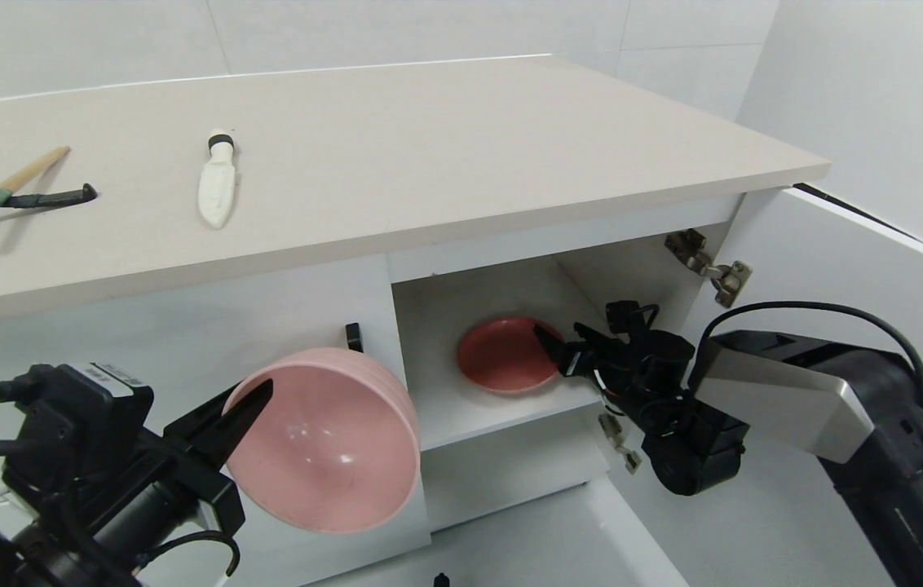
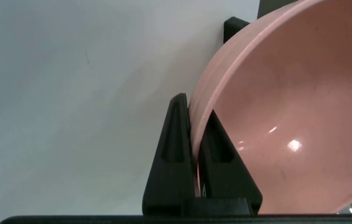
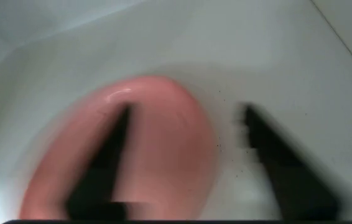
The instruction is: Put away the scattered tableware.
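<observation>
- The left jaws, near left, are clamped on the rim of a pink bowl (image 1: 331, 456), one inside and one outside the wall.
- The bowl is held off the ground and tipped on its side, its hollow facing the near side, in front of the closed left cupboard door (image 1: 184, 342).
- A small black handle (image 1: 353, 336) shows just past the bowl's far rim.
- The right jaws, on the right, stand apart inside the open cupboard, their tips at the right edge of a red plate (image 1: 502, 355). I cannot tell whether they touch it.
- The plate lies flat on the white shelf (image 1: 470, 408).
- The right cupboard door (image 1: 836, 261) is swung open, with a metal hinge (image 1: 710, 265) at its top.
- Farther off, the counter (image 1: 429, 147) carries a white knife (image 1: 217, 183) left of the middle.
- At the far left of the counter, a wooden stick (image 1: 9, 186) lies across a black utensil (image 1: 29, 199).
</observation>
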{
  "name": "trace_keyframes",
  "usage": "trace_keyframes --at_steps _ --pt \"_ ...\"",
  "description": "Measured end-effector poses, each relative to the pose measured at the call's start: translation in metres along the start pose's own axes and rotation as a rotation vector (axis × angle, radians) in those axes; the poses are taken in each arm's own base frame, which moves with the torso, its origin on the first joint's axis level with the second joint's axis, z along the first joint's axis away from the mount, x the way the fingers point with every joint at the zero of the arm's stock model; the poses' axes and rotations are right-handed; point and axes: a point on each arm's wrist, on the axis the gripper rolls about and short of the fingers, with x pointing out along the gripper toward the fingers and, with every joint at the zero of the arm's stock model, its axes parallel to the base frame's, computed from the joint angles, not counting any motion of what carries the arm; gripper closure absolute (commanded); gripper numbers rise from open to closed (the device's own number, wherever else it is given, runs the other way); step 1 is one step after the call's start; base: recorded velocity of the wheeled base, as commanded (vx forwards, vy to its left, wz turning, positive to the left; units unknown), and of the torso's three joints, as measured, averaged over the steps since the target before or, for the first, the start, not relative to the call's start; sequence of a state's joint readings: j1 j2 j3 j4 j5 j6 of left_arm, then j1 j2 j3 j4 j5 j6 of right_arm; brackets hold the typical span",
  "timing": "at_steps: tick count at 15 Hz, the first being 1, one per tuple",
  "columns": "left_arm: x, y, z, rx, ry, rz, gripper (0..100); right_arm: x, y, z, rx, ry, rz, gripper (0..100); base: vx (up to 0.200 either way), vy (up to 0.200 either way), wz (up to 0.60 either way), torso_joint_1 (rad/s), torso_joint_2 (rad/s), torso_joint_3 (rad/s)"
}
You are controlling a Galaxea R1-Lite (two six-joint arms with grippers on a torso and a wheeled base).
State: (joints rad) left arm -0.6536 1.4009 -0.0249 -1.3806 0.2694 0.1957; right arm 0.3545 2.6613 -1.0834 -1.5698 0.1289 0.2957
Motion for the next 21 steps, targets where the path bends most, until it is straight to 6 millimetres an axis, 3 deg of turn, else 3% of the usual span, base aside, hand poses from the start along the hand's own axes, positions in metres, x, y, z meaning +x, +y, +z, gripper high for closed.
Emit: trace_keyframes --at_steps 4,7,11,14,17,21 --pt "0.0 -0.002 0.004 -0.011 -0.04 -0.008 100 -0.014 0.006 0.017 -0.045 0.01 -0.008 0 0.0 0.0 0.0 0.0 0.0 0.0" --pt "0.005 -0.011 0.008 -0.012 -0.054 -0.053 100 -0.061 0.026 0.039 -0.087 0.097 -0.012 0 0.0 0.0 0.0 0.0 0.0 0.0" --pt "0.029 -0.041 0.025 -0.03 -0.107 -0.141 100 -0.132 0.059 0.073 -0.127 0.167 0.013 0 0.0 0.0 0.0 0.0 0.0 0.0" --pt "0.044 -0.06 0.028 -0.008 -0.092 -0.158 100 -0.165 0.068 0.092 -0.297 0.154 0.031 0 0.0 0.0 0.0 0.0 0.0 0.0" --pt "0.059 -0.076 0.027 0.014 -0.075 -0.158 100 -0.183 0.067 0.103 -0.359 0.139 0.014 0 0.0 0.0 0.0 0.0 0.0 0.0" --pt "0.094 -0.112 0.02 0.027 -0.039 -0.105 100 -0.198 0.073 0.129 -0.379 0.039 0.013 0 0.0 0.0 0.0 0.0 0.0 0.0"
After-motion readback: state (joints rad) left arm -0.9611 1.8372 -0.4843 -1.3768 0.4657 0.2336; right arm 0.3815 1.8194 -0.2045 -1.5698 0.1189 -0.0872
